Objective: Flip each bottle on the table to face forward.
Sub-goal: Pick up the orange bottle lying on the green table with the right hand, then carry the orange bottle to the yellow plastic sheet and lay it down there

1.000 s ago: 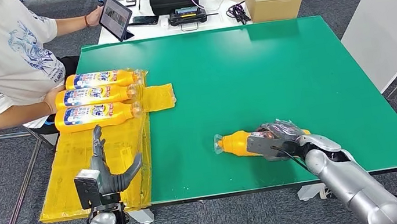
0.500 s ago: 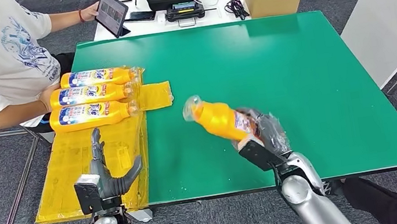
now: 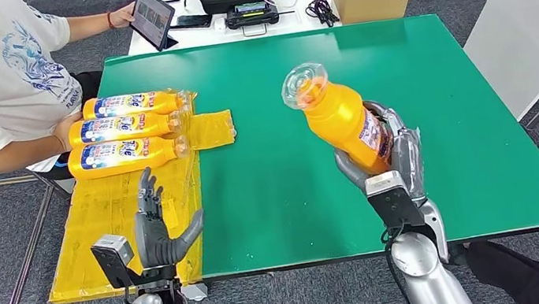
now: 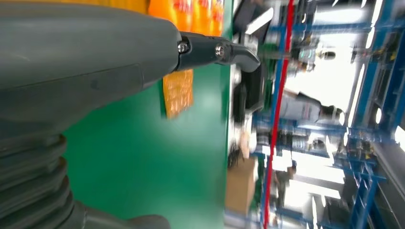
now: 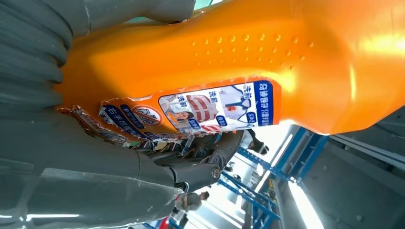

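Above the table (image 3: 445, 175), right of the three bottles (image 3: 128, 128) lying label-up on the yellow sheet (image 3: 125, 220), the right hand (image 3: 386, 155) grips an orange bottle (image 3: 337, 115) by its lower body, lifted clear, cap tilted up. Left hand (image 3: 156, 231) hovers over the sheet's near edge, fingers spread, holding nothing. Judged mid-flip: next, rotate the bottle until its front label faces up, then lay it down by the row.
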`<act>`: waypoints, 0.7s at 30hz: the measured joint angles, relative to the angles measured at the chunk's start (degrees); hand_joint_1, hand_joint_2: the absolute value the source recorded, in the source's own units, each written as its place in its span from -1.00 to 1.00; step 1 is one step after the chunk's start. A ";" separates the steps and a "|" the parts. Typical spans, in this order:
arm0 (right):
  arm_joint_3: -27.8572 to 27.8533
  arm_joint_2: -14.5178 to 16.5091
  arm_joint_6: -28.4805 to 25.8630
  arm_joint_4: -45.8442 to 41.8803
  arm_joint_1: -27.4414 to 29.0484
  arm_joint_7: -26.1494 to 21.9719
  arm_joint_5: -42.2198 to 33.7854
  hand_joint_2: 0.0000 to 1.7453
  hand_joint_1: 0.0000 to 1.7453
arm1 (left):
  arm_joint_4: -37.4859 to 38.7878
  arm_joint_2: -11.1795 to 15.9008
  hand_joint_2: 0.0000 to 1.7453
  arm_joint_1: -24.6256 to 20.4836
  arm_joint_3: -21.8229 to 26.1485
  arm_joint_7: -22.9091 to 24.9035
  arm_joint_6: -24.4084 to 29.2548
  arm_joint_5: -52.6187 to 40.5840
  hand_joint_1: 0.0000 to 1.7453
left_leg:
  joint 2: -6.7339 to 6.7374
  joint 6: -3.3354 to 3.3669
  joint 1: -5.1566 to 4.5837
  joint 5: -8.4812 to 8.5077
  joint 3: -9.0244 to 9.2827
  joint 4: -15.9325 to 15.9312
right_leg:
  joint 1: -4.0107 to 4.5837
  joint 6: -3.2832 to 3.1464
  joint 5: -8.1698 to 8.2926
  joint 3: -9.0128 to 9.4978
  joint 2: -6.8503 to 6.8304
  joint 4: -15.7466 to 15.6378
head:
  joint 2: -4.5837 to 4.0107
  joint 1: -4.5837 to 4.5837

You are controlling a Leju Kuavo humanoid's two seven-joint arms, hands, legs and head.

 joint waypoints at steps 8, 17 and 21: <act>-0.23 1.34 0.50 0.11 4.23 -2.38 2.68 1.00 1.00 | -4.24 0.39 1.00 2.00 -3.74 4.79 -8.84 5.15 -1.00 | 0.00 -0.02 0.01 -0.02 -0.05 -0.01 | 0.00 0.00 -0.01 -0.03 0.00 0.00 | 0.00 0.01; 1.46 2.85 4.48 2.88 6.91 -4.61 4.79 1.00 1.00 | -6.14 1.33 1.00 3.07 -6.92 7.75 -16.22 8.68 -1.00 | 0.01 -0.02 0.01 -0.02 -0.05 -0.02 | 0.01 -0.01 -0.01 -0.02 0.00 0.01 | 0.00 0.01; 5.59 4.22 5.35 7.35 8.56 -6.21 6.66 1.00 1.00 | -6.86 1.74 1.00 3.43 -8.72 7.92 -16.60 8.68 -1.00 | 0.00 -0.04 0.04 -0.03 -0.06 -0.03 | 0.04 -0.02 -0.03 -0.05 0.00 0.01 | 0.00 0.00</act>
